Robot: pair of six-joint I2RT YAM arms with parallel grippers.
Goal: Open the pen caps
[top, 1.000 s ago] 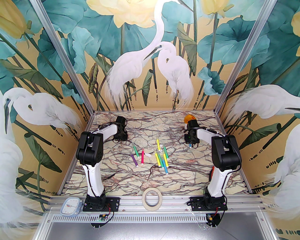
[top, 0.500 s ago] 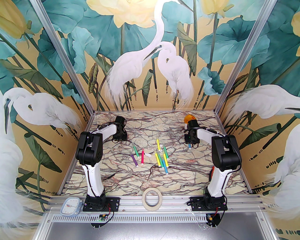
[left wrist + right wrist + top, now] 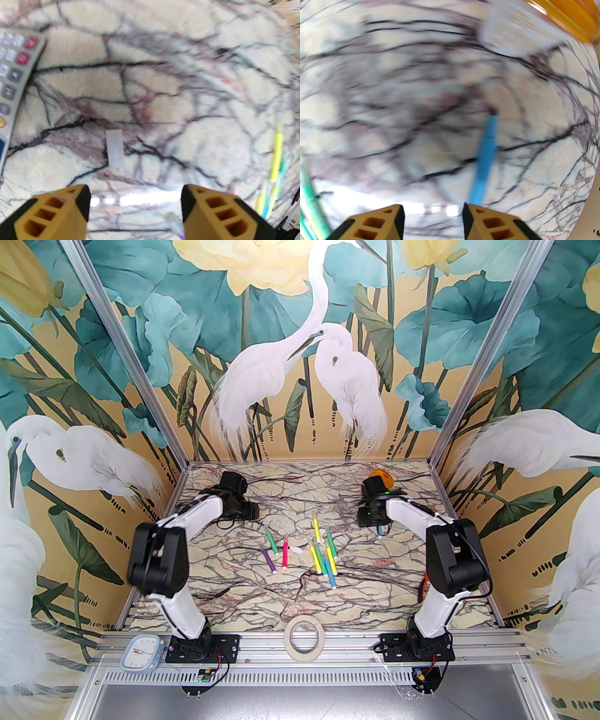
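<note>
Both arms have just shifted; left tool (image 3: 134,196) and right tool (image 3: 432,213) gape empty, cap (image 3: 114,148) and blue pen (image 3: 485,154) at 12 o'clock, seemingly parted.

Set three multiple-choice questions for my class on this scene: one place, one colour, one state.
1. Where does the tape roll lie?
A) at the near edge, centre B) far left corner C) on the pens
2. What colour is the pen just ahead of the right hand?
A) pink B) blue C) purple
3. How is the left hand?
A) shut on a pen B) open, empty C) shut on a cap
Key: 1A, the top view shows it there; 2B, plain in the right wrist view; 3B, spread wide with nothing held.
</note>
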